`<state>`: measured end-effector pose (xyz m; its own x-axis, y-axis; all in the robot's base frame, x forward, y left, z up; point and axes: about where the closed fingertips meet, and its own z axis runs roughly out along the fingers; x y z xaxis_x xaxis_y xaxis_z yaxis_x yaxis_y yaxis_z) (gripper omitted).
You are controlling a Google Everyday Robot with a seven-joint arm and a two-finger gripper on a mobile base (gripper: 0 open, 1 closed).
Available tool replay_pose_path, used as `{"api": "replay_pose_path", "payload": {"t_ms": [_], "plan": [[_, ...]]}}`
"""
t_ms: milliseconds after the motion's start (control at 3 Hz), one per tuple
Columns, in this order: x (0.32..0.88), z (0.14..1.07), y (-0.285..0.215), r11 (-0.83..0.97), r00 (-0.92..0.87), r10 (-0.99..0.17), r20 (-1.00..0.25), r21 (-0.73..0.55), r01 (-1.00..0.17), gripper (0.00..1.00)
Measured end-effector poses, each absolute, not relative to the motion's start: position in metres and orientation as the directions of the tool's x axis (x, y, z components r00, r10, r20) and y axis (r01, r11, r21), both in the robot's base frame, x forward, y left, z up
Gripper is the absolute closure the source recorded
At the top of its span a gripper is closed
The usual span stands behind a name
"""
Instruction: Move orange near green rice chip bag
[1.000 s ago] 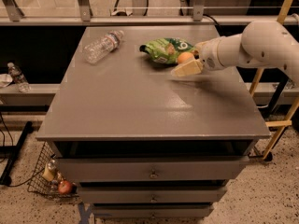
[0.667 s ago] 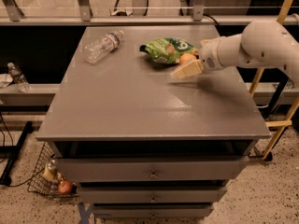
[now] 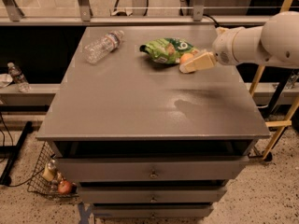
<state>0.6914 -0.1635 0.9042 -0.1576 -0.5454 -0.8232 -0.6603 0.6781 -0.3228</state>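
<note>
The orange [image 3: 186, 58] rests on the grey table top, touching the right end of the green rice chip bag [image 3: 164, 49], which lies at the back middle of the table. My gripper [image 3: 188, 65] reaches in from the right on a white arm [image 3: 252, 42]. It is open, with its beige near finger [image 3: 198, 62] just in front of the orange and a little to its right. The far finger is mostly hidden behind the gripper's wrist.
A clear plastic water bottle [image 3: 103, 45] lies on the table [image 3: 140, 106] at the back left. Drawers sit below the table front. A wire basket [image 3: 52, 178] with small items stands on the floor at the left. A yellow ladder frame [image 3: 280, 101] stands to the right.
My gripper and arm have drawn back to the right while the orange stayed in place beside the green bag.
</note>
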Motion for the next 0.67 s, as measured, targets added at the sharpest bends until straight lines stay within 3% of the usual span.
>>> {"api": "replay_pose_path", "payload": {"t_ms": [333,667], "plan": [[0.6574,0.9346,-0.1917,0.731,-0.160,-0.546,-0.823,-0.374,-0.571,0.00],[0.6499,0.9378,-0.1910,0.731,-0.158,-0.553,-0.818,-0.385,-0.564,0.00]]}}
